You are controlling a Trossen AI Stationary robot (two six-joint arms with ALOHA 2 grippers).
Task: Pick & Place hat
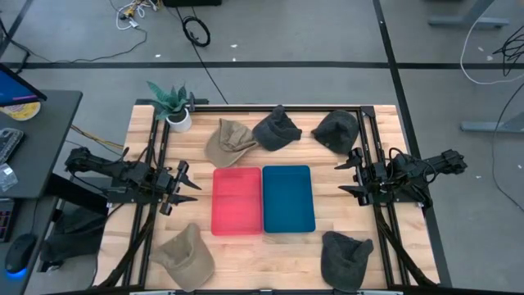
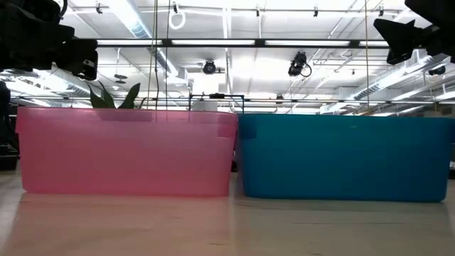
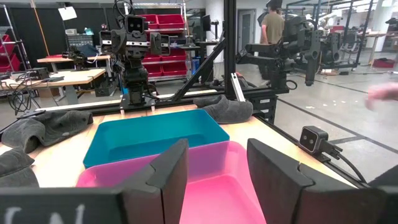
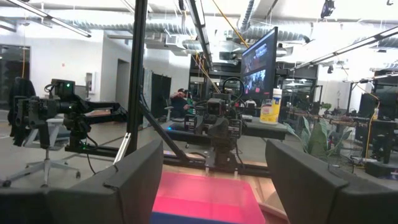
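Several hats lie flat on the wooden table around two bins. A tan hat point(image 1: 229, 141) and two dark hats point(image 1: 277, 129) point(image 1: 336, 129) are at the far side. Another tan hat point(image 1: 185, 256) and a dark one point(image 1: 345, 258) are near the front edge. The pink bin point(image 1: 237, 201) and blue bin point(image 1: 288, 198) stand side by side at the centre. My left gripper point(image 1: 187, 184) hovers open left of the pink bin and points at it point(image 3: 217, 180). My right gripper point(image 1: 348, 176) hovers open right of the blue bin point(image 4: 214, 168). Neither has anything between its fingers.
A potted plant point(image 1: 173, 102) stands at the far left corner. Black frame rails point(image 1: 155, 156) point(image 1: 372, 147) run along the table's left and right sides beside the arms. Bare wood shows between the bins and the hats.
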